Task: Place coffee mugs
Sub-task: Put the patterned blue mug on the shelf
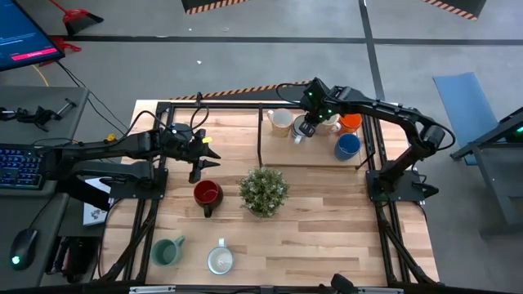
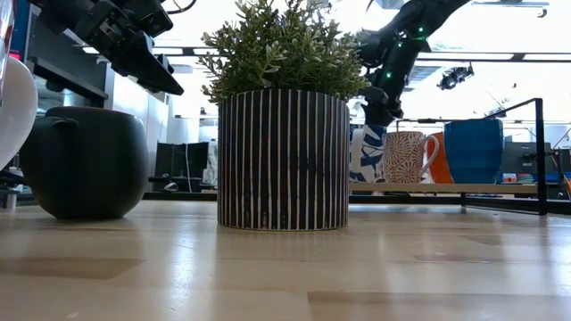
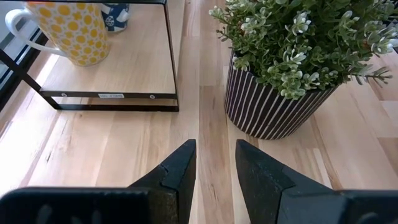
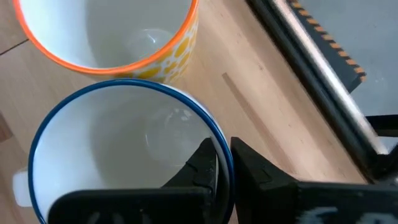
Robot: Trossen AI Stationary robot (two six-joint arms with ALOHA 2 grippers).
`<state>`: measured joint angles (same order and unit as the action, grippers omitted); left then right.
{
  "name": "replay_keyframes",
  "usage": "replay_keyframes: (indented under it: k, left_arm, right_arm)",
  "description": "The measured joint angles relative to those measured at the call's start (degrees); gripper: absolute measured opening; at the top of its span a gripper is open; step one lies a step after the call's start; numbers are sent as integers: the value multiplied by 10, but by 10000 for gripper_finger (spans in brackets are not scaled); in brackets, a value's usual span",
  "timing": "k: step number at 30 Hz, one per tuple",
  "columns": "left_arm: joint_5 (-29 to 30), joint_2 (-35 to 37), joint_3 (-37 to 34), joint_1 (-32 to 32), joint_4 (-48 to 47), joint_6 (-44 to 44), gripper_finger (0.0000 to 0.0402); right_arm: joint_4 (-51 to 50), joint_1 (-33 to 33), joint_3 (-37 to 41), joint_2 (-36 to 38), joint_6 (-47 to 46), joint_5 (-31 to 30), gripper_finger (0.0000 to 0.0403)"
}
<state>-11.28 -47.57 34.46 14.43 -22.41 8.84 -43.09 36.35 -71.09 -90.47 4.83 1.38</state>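
A low wooden platform [image 1: 315, 155] at the far right of the table carries several coffee mugs: yellow-dotted [image 1: 280, 121], patterned [image 1: 330, 123], orange [image 1: 351, 122] and blue [image 1: 347, 146]. Among them stands a white mug with a blue rim [image 4: 118, 149], and my right gripper [image 4: 224, 163] is shut on it from above. A red mug [image 1: 207, 194], a green mug [image 1: 167, 251] and a white mug [image 1: 220, 260] stand on the table. My left gripper [image 3: 214, 162] hovers open above the table, left of the potted plant [image 1: 263, 190], holding nothing. My right gripper holds the blue-rimmed mug by its wall at the rim [image 4: 222, 144], one finger [image 4: 202, 165] inside the mug and one [image 4: 261, 177] outside. The fingers slant steeply down from above. The mug [image 2: 368, 153] is upright, its base level with the neighbouring mugs' bases on the platform.
A black metal frame [image 1: 260, 139] borders the platform. The yellow-dotted mug [image 4: 106, 31] stands close beside the held one. The plant in its striped pot [image 3: 273, 106] stands mid-table, right in front of my left gripper. Bare wood lies at the near right.
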Motion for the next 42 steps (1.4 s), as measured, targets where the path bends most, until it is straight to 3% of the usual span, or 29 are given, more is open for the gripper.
replay_keyframes:
  k: [10, 20, 27, 37, 42]
  left_arm:
    - [0, 0, 0, 0, 0, 3, 104]
    - [0, 0, 0, 0, 0, 13, 104]
    - [0, 0, 0, 0, 0, 13, 104]
    - [0, 0, 0, 0, 0, 13, 104]
    - [0, 0, 0, 0, 0, 13, 104]
  right_arm:
    - [8, 0, -9, -29, 4, 8, 11]
    - [-39, 0, -38, -25, 2, -12, 56]
    - [-39, 0, -38, -24, 2, -20, 62]
    - [-43, 0, -38, 26, -5, -21, 63]
    - [-47, -8, -38, 58, -34, 25, 63]
